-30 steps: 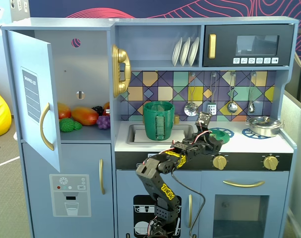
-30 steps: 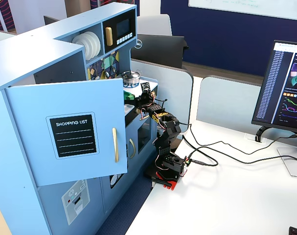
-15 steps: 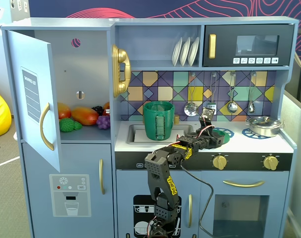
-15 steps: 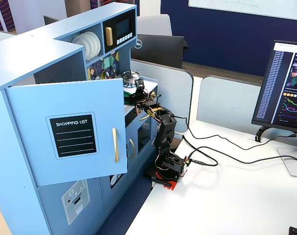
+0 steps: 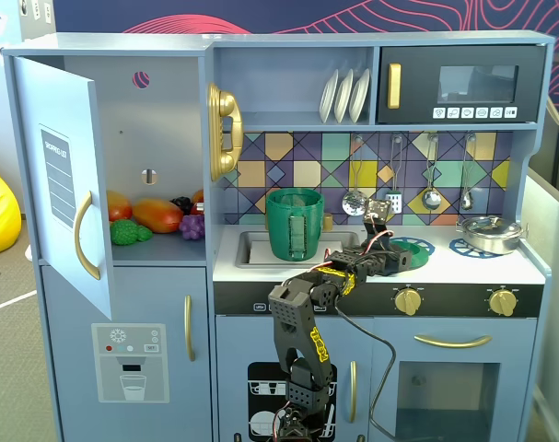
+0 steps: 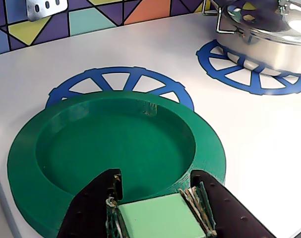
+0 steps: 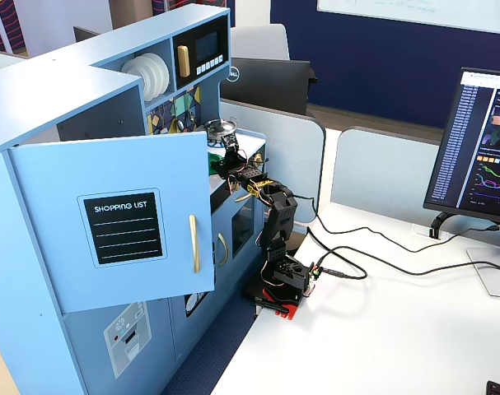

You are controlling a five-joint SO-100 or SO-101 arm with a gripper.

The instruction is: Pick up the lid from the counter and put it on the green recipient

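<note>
Toy kitchen, white worktop (image 5: 500, 267). The lid (image 6: 115, 148) is lying hollow side up on the worktop, overlapping the near edge of a blue printed burner ring (image 6: 121, 82); in the wrist view its near rim is being cut off by the bottom of the frame. The claw (image 6: 157, 198) is sitting low at the lid's near edge, its two dark fingers (image 6: 93, 203) standing on either side of a pale-green tab (image 6: 157, 220) with little or no gap; whether they are actually clenching it or only bracketing it cannot be told, since the tips are being cropped. In a fixed view from the front, the lid (image 5: 412, 249) is showing only as a thin green sliver behind the claw (image 5: 390, 253), most of it being hidden by the arm (image 5: 302, 318). The green recipient (image 5: 295, 224) is standing upright at the sink (image 5: 251, 249), well apart to the left in that view, its top open. A silver pan (image 5: 487, 233) is resting on the second burner ring, to the right. In the side fixed view the open cupboard door (image 7: 118, 222) is masking most of the worktop; the claw (image 7: 225, 160) is hard to make out there and the lid is not readable.
</note>
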